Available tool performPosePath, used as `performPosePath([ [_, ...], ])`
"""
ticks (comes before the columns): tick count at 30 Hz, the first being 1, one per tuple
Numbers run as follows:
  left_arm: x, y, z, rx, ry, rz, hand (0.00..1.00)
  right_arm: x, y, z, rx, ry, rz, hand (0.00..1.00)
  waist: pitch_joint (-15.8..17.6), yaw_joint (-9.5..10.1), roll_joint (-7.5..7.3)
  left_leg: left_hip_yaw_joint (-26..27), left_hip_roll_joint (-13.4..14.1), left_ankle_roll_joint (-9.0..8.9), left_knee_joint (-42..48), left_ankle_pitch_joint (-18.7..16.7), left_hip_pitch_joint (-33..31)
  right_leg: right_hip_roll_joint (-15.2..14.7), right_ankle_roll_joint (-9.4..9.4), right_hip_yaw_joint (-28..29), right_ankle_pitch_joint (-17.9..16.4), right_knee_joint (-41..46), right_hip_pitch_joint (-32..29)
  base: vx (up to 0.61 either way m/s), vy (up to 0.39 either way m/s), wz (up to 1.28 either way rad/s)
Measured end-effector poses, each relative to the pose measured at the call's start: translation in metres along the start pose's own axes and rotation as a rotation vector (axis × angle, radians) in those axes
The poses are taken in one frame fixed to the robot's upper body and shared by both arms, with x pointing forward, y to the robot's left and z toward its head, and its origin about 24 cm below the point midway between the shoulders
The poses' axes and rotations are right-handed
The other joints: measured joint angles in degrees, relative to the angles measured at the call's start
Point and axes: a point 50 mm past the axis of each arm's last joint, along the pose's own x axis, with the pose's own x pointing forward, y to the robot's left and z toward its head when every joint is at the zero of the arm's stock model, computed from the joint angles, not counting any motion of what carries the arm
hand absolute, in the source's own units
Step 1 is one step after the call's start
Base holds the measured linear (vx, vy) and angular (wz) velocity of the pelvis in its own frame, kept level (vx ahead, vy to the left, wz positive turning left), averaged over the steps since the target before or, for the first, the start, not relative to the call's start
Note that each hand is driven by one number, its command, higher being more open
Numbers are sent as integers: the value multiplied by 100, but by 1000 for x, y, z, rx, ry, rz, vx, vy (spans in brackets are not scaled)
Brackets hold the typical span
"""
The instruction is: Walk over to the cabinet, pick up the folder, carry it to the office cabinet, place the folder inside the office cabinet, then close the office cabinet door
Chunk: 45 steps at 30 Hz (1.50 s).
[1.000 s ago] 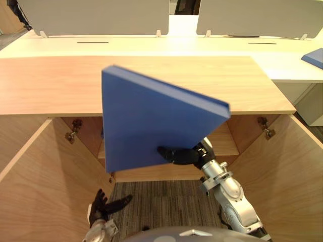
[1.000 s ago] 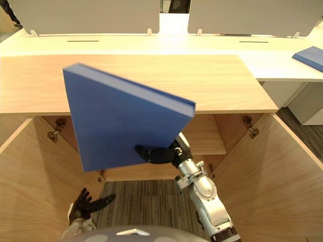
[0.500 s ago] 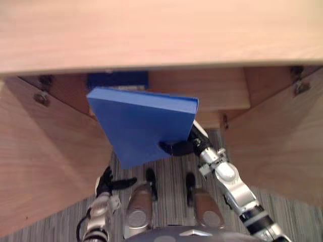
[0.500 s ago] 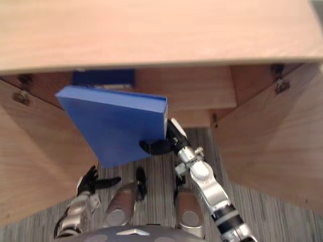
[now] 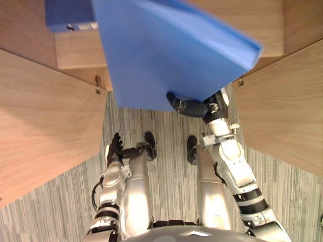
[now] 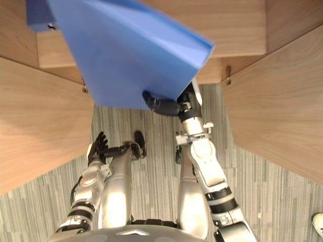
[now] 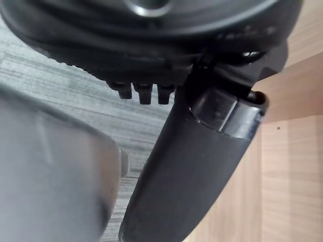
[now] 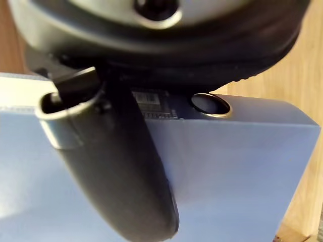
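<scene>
The left hand [image 5: 115, 146] is seen at the lower left of the frame, over the striped carpet [image 5: 50, 206], with its fingers spread apart and nothing held. The right hand [image 5: 189, 107] is noted at centre, clamped on the lower edge of the blue folder [image 5: 161, 50], thumb laid across its face. The folder is held tilted at upper centre, between the open left door [image 5: 45, 116] and right door [image 5: 282, 116] of the office cabinet [image 5: 298, 20]. A second blue folder [image 5: 68, 15] is recorded on the shelf [image 5: 75, 50] at upper left.

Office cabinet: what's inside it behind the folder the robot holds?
A second blue folder sits on the wooden shelf. The held folder, gripped by the right hand, hides most of the rest.
</scene>
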Motion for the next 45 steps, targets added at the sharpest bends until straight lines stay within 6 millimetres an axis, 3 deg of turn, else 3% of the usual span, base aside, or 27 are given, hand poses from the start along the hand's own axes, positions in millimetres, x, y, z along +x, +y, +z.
performPosePath([
  [8,5,-8,34,-29,-136,-20,100,21,-27,18,331,-100,-156,0,168,100,14,-129,51,-28,397,-14,-755,26,-42,-59,-83,466,-741,-35,-14,3],
  [13,2,-8,49,-80,-201,-23,100,39,-45,39,520,-223,-227,0,174,164,16,-216,35,-48,414,10,-904,10,-48,-136,-86,486,-840,-23,22,6],
  [19,-1,-7,58,-100,-243,-25,100,60,-49,62,703,-331,-215,0,174,205,16,-277,2,-75,354,49,-958,-27,-69,-212,-98,453,-861,10,45,6],
  [32,0,-8,57,-118,-234,-25,100,113,-48,98,955,-403,-189,0,174,280,16,-460,-71,-184,43,247,-982,-77,-83,-435,-87,257,-820,11,40,7],
  [44,2,-17,51,-152,-196,-49,100,145,-83,129,1157,-483,-359,0,174,297,16,-733,-260,-292,-589,650,-986,-221,-192,-813,-2,-144,-740,12,23,16],
  [45,1,-16,49,-159,-188,-46,100,147,-88,132,1151,-479,-379,100,174,306,16,-745,-268,-297,-634,670,-992,-229,-194,-834,0,-171,-740,29,19,8],
])
